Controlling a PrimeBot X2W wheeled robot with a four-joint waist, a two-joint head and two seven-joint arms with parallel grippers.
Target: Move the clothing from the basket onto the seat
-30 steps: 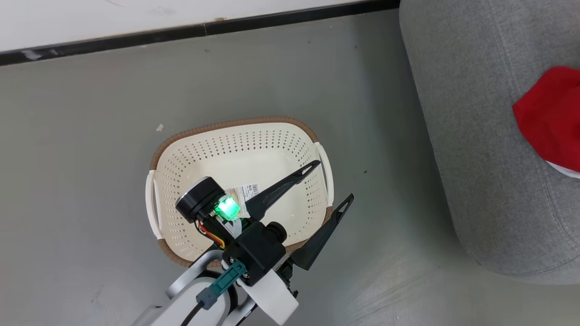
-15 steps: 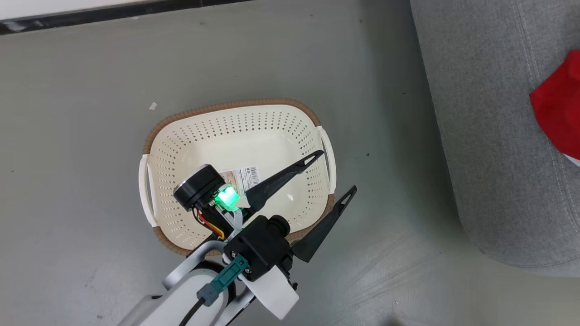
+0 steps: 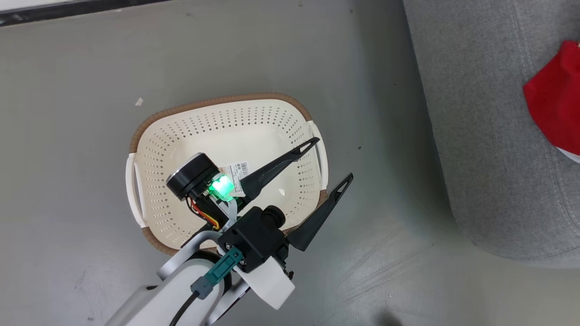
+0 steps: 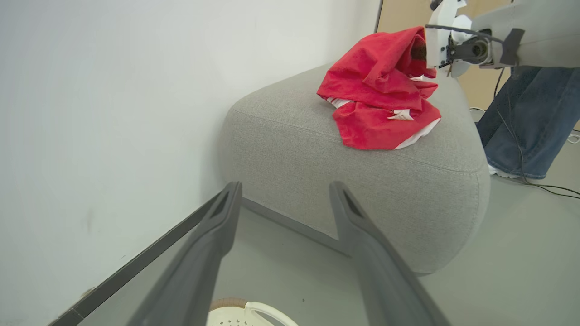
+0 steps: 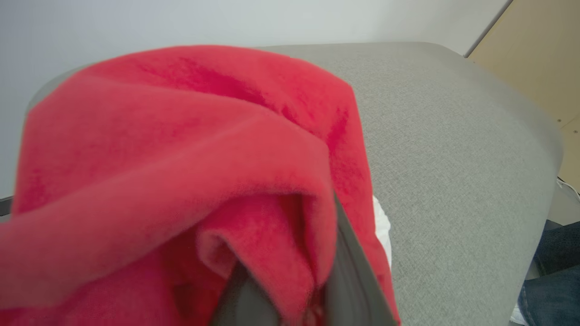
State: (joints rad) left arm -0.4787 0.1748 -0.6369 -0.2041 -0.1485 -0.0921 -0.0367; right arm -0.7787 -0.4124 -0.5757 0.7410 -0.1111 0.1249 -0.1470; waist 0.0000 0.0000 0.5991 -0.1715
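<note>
The clothing (image 4: 376, 99) lies on top of the seat (image 4: 294, 136) as a crumpled bright red heap with no clear long axis. In the left wrist view one fold is drawn up to a peak that points at the right claw (image 4: 419, 50), and the rest slumps toward the seat's rounded edge. The right claw is starting to open on that fold: in its own view red fleecy cloth (image 5: 181, 158) sits between and over its dark fingers (image 5: 351, 271), whose tips are buried. White panels peep out along the lower hem.

In the head view the picture's right edge cuts the clothing (image 3: 553, 113) down to a red wedge on the grey seat (image 3: 476, 136).

The basket (image 3: 217, 100) stands on the floor (image 3: 68, 136) well apart from the seat, its oval long axis running across the head view, with a label sticker (image 3: 238, 171) on its cream bottom. The left claw (image 3: 332, 159) hangs above the basket's right end, released, fingers spread and aimed toward the seat. The left arm hides part of the near rim.

A person's leg in jeans (image 4: 521, 122) stands beyond the seat
</note>
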